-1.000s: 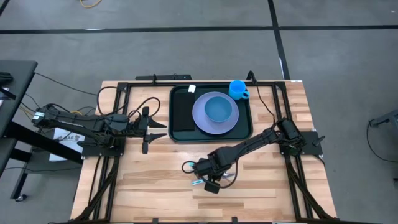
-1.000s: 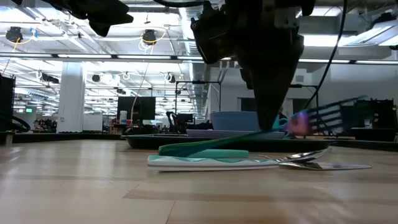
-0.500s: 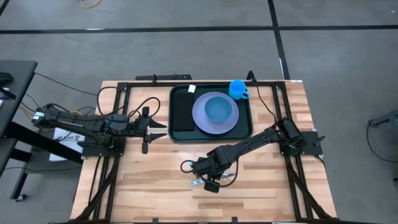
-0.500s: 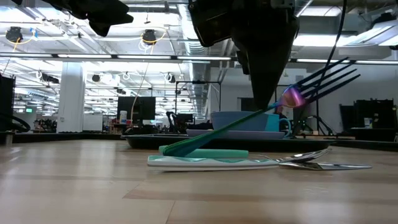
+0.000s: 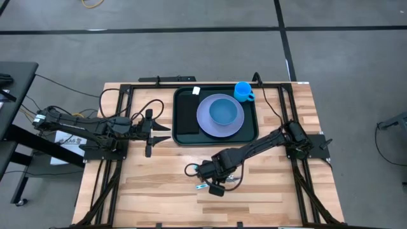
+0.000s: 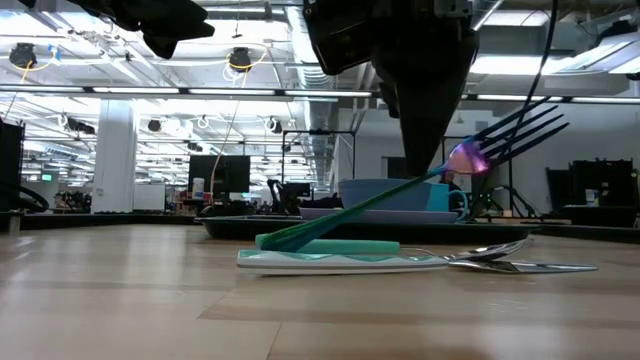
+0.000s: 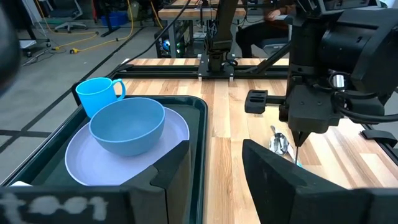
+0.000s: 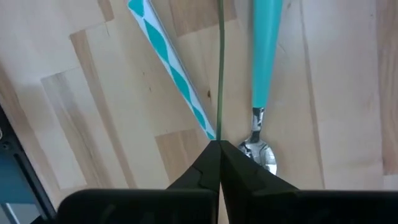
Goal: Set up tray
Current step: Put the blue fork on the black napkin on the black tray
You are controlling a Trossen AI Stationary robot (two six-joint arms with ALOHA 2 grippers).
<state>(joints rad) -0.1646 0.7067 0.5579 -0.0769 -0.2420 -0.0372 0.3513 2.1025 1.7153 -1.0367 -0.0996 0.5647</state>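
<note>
The dark green tray (image 5: 183,117) lies at the table's far middle and carries a lavender plate (image 5: 206,124) with a blue bowl (image 5: 222,111). A blue cup (image 5: 243,91) stands at the tray's far right corner. My right gripper (image 6: 432,190) is near the table's front middle, shut on a green-handled fork (image 6: 370,205). A teal-handled spoon (image 8: 264,50) and a teal-patterned knife (image 8: 171,68) lie flat on the table beside it. My left gripper (image 5: 166,133) hangs open and empty to the left of the tray. My right gripper pinches the fork's thin green handle (image 8: 220,134) between its two fingers, close to the pinkish neck below the tines (image 6: 465,158). The fingers come from above, pointing down, across the handle. The fork is tilted: tines (image 6: 520,125) raised, handle end (image 6: 275,240) on the table.
The bare wood of the table (image 5: 146,184) stretches along the near side. Black frame rails (image 5: 121,114) run along the table's left and right sides. A small white tag (image 5: 196,91) lies at the tray's far edge.
My right gripper has gone up a little with the fork. The fork's tine end has risen from nearly level to a clear upward tilt, while its handle end has stayed on the table. The spoon and knife have not moved.
</note>
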